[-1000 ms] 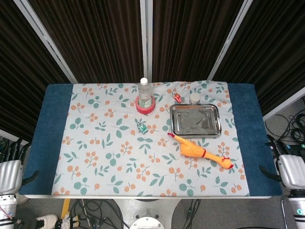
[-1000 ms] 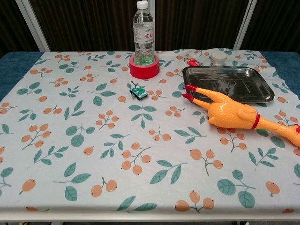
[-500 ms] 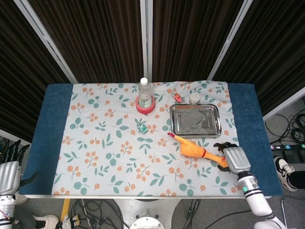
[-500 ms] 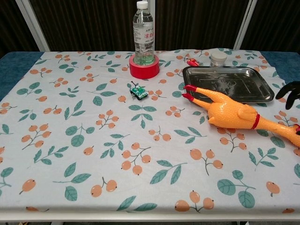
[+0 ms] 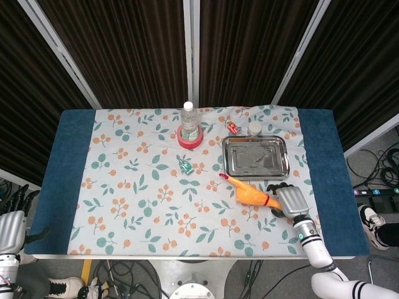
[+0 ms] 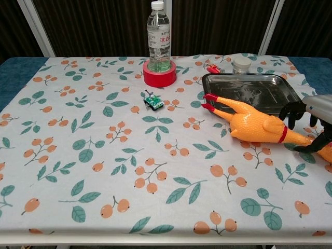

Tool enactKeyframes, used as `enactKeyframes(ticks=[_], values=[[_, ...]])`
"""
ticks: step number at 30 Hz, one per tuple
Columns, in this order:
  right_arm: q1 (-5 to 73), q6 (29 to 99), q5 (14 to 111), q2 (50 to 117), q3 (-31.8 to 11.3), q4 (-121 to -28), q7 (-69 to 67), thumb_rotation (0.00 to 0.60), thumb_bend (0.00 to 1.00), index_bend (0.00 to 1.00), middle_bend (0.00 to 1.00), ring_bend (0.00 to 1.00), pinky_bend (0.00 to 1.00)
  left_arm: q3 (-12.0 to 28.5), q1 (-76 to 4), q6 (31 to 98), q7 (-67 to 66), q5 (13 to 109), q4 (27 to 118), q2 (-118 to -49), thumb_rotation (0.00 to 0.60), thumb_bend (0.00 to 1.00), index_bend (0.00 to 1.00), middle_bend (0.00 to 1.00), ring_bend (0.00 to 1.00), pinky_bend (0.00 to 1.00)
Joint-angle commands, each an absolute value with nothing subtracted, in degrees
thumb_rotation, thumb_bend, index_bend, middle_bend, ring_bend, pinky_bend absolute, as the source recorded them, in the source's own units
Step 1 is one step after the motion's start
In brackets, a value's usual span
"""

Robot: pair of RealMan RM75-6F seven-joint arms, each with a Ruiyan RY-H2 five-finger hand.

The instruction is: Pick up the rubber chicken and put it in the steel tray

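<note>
The orange rubber chicken (image 5: 249, 194) (image 6: 254, 126) lies on the flowered cloth just in front of the steel tray (image 5: 255, 156) (image 6: 259, 91), red feet toward the tray's near-left corner, head toward the right. My right hand (image 5: 290, 200) (image 6: 311, 118) hovers over the chicken's neck with its dark fingers spread and curved down around it, not closed on it. The chicken's head is hidden beneath the hand. My left hand (image 5: 11, 225) hangs off the table's left front corner, fingers apart, holding nothing. The tray has nothing in it.
A water bottle (image 5: 189, 121) (image 6: 158, 33) stands inside a red tape roll (image 6: 160, 75) behind the middle. A small green toy (image 5: 185, 166) (image 6: 152, 101) lies left of the tray. A small jar (image 5: 254, 128) (image 6: 241, 64) and a red object (image 5: 232, 128) (image 6: 212, 68) sit behind the tray.
My right hand came in from beyond the table's right edge and moved left, now over the chicken's neck. The chicken and the left hand have stayed put.
</note>
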State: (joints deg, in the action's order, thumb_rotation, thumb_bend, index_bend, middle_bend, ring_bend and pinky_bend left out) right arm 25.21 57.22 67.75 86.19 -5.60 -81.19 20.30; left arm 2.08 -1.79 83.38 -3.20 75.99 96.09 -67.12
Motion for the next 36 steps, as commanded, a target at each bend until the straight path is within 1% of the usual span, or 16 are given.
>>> enactKeyframes(ticks=[1,4,5,6,8,11,14,17,19,22,25,27,31,36], values=[[25.6,56.8,67.6,86.9,-5.2,-80.7,21.0,0.6,0.2,0.35,0.39,0.29,0.41,2.1,-1.7,83.2,-2.9,75.9,95.8,-67.2,0.6,0.19,0.19,0.1,0.03,0.16],[25.9,57.0,67.9,87.8,-5.0,-79.9,21.4,0.6,0.37,0.4,0.41,0.34,0.46,2.2,-1.7,83.1,-2.5,76.1,95.5,-67.3,0.6,0.19,0.19,0.1,0.03,0.16],[26.0,56.9,68.0,87.9,-4.9,-79.8,21.4,0.6,0.46,0.44,0.44,0.37,0.5,2.2,-1.7,83.1,-2.4,76.2,95.4,-67.3,0.6,0.19,0.19,0.1,0.03,0.16],[26.2,56.9,68.1,88.0,-4.9,-79.6,21.3,0.6,0.51,0.46,0.45,0.39,0.52,2.3,-1.8,83.0,-2.2,76.3,95.3,-67.2,0.6,0.19,0.19,0.1,0.03,0.16],[26.5,57.0,69.0,87.8,-5.0,-79.5,20.4,0.6,0.68,0.54,0.51,0.45,0.63,2.5,-2.1,82.9,-2.0,76.7,95.1,-67.1,0.6,0.19,0.19,0.1,0.03,0.16],[27.3,56.5,71.9,86.1,-5.2,-80.0,16.9,0.6,0.79,0.64,0.58,0.53,0.77,2.9,-3.0,82.4,-1.4,78.0,94.7,-66.7,0.6,0.19,0.19,0.1,0.03,0.16],[28.8,55.6,76.8,82.8,-5.0,-81.1,10.9,0.6,0.9,0.73,0.63,0.59,0.85,3.5,-4.8,80.5,1.5,79.7,94.9,-65.7,0.6,0.19,0.2,0.1,0.03,0.16],[30.6,55.2,82.0,78.8,-4.9,-82.2,4.7,0.6,0.94,0.79,0.66,0.63,0.9,4.2,-7.1,78.2,5.0,81.7,95.6,-64.0,0.6,0.19,0.2,0.1,0.03,0.16],[32.4,54.0,85.3,75.4,-4.8,-83.5,0.2,0.6,0.95,0.81,0.67,0.64,0.91,5.0,-8.8,77.6,6.7,83.8,96.1,-63.1,0.6,0.19,0.2,0.1,0.03,0.16],[36.2,49.6,88.1,70.0,-5.0,-86.7,-5.8,0.6,0.95,0.82,0.68,0.65,0.92,6.7,-11.9,76.0,10.2,86.0,96.7,-62.2,0.6,0.19,0.19,0.11,0.03,0.16],[40.2,46.5,89.6,65.8,-6.6,-89.6,-8.3,0.6,0.95,0.82,0.68,0.64,0.92,8.6,-15.5,73.2,15.4,86.9,97.7,-61.6,0.6,0.19,0.2,0.11,0.03,0.16],[42.4,44.9,89.5,63.8,-8.1,-91.6,-9.1,0.6,0.95,0.82,0.68,0.64,0.92,9.7,-17.7,71.1,18.1,86.7,98.3,-61.3,0.6,0.19,0.2,0.11,0.03,0.16],[48.2,38.8,86.8,60.1,-11.9,-96.1,-11.3,0.6,0.95,0.82,0.68,0.64,0.92,12.3,-22.1,68.5,18.9,86.1,99.1,-62.3,0.6,0.18,0.19,0.11,0.03,0.16],[54.3,33.2,81.2,60.2,-16.1,-97.7,-11.3,0.6,0.95,0.82,0.68,0.64,0.92,14.6,-26.2,64.5,19.8,82.3,100.6,-63.9,0.6,0.13,0.19,0.11,0.03,0.16]])
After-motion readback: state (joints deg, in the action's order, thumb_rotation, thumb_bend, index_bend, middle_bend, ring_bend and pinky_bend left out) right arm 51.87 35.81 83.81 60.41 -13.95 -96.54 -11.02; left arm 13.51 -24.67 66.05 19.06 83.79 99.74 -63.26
